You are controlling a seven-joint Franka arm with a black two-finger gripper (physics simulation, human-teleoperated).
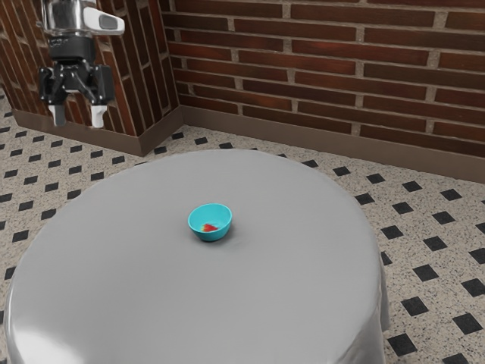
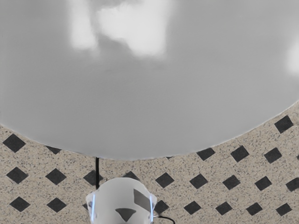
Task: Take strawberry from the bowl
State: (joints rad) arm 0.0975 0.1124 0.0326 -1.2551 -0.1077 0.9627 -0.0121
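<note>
My gripper (image 1: 78,116) hangs high at the exterior view's upper left, its two pale fingertips spread wide with nothing between them. A turquoise bowl (image 1: 211,234) stands upright near the middle of the table, well below my gripper and toward the exterior view's right. Inside it, at the bottom, lies the small red strawberry (image 1: 209,227), partly yellowish at one side.
The round table (image 1: 288,296) is draped in a grey cloth. Behind it runs a brick wall (image 1: 333,80), with a brick corner behind my gripper. In the wrist view, the table's curved edge (image 2: 135,151) shows beside the arm's white base (image 2: 117,200) on the tiled floor.
</note>
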